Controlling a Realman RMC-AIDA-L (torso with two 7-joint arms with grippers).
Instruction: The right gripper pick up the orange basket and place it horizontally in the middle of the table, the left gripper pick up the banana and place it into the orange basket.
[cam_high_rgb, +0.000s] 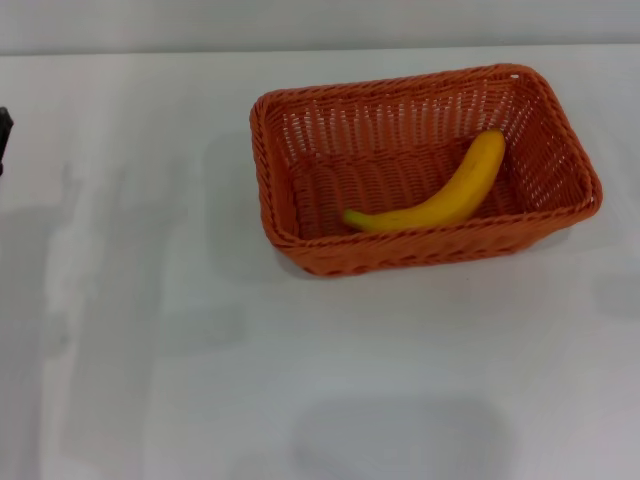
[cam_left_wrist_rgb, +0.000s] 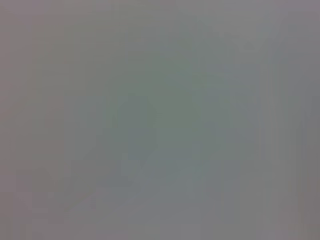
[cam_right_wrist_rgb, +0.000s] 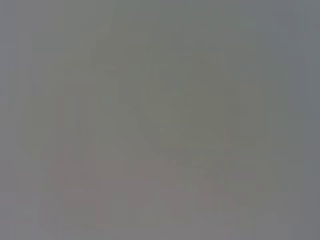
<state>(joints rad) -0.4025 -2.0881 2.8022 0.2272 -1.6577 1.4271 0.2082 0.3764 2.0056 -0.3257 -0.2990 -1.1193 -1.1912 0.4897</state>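
One table (cam_high_rgb: 150, 380), white and glossy, fills the head view and carries everything listed.

Left edge, far part: a small dark piece (cam_high_rgb: 4, 135) shows at the border of the view. It may belong to the left arm, but too little is visible to tell. The left gripper itself is not seen, so its finger state cannot be told.

Middle to right, toward the far edge: basket (cam_high_rgb: 300, 245), orange, woven, rectangular, braided rim, openwork sides. It stands upright on the table with its long side running roughly left to right, turned slightly so the right end sits farther back. Nothing grips it.

Inside the basket: banana (cam_high_rgb: 450, 195), yellow, curved. It lies on the basket floor on a diagonal, its greenish stem tip toward the near left part and its other end rising toward the far right wall.

Right side: the right gripper is out of sight, finger state unknown.

Both wrist views show only a flat grey field with nothing to make out.
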